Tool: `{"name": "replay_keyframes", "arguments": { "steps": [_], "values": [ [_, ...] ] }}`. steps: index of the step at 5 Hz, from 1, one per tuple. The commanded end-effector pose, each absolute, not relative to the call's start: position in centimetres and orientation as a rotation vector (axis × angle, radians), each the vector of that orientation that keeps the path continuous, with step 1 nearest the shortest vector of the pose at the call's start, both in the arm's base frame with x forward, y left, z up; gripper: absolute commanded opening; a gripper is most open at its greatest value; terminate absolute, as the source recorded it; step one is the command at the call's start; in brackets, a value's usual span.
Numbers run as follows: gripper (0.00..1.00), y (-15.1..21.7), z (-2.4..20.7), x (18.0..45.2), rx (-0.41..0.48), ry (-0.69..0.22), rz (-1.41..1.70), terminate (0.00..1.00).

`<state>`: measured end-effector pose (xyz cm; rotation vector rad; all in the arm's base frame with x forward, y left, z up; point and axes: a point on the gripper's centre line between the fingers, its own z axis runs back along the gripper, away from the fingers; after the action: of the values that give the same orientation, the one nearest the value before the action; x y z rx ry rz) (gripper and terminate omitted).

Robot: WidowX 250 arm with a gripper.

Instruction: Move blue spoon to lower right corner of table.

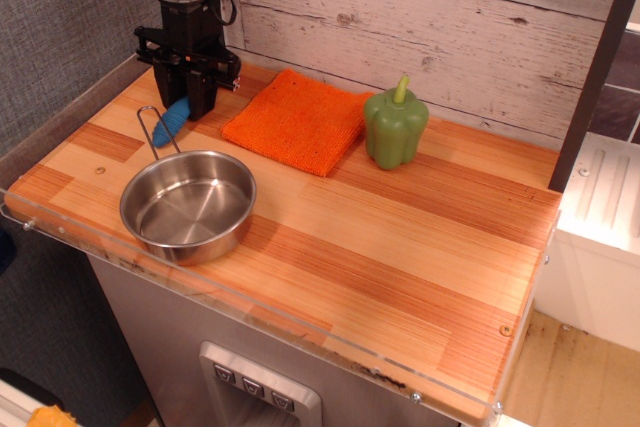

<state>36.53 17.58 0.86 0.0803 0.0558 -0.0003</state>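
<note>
The black robot gripper point(190, 102) hangs low at the far left corner of the striped wooden tabletop point(400, 247), right over the blue spoon with the thick bright-blue handle point(175, 120). Only the handle's lower end pokes out beneath the fingers — the silver bowl is hidden behind the gripper. Whether the fingers are pinched on the handle or just straddling it, I cannot tell from this angle. The spoon sits just behind the thin wire handle of the round stainless-steel pan point(188, 206), and left of the folded orange cloth point(297, 119); a green plastic bell pepper point(395, 127) stands well off to the right. Judging by its looks, this spoon is light and stiff, and that chunky handle offers the surest hold — the metal bowl would likely be slick. The lower right corner lies well apart, clear across the tabletop.
</note>
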Motion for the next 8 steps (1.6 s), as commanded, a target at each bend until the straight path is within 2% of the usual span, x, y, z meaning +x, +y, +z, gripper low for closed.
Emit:
{"name": "replay_keyframes", "arguments": {
  "steps": [1, 3, 4, 5, 6, 7, 8],
  "values": [
    [0.0, 20.2, 3.6, 36.4, 0.014, -0.016, -0.174, 0.0],
    [0.0, 14.5, 8.1, 38.7, -0.064, -0.191, -0.342, 0.0],
    [0.0, 12.7, 11.2, 38.4, -0.039, -0.24, -0.361, 0.0],
    [0.0, 12.1, 14.0, 37.5, 0.013, -0.229, -0.29, 0.0],
    [0.0, 7.6, 15.9, 36.1, -0.005, -0.212, -0.263, 0.0],
    [0.0, 2.7, 14.9, 33.3, -0.042, -0.154, -0.159, 0.0],
    [0.0, -2.2, 12.9, 28.7, -0.038, -0.119, -0.125, 0.0]
  ]
}}
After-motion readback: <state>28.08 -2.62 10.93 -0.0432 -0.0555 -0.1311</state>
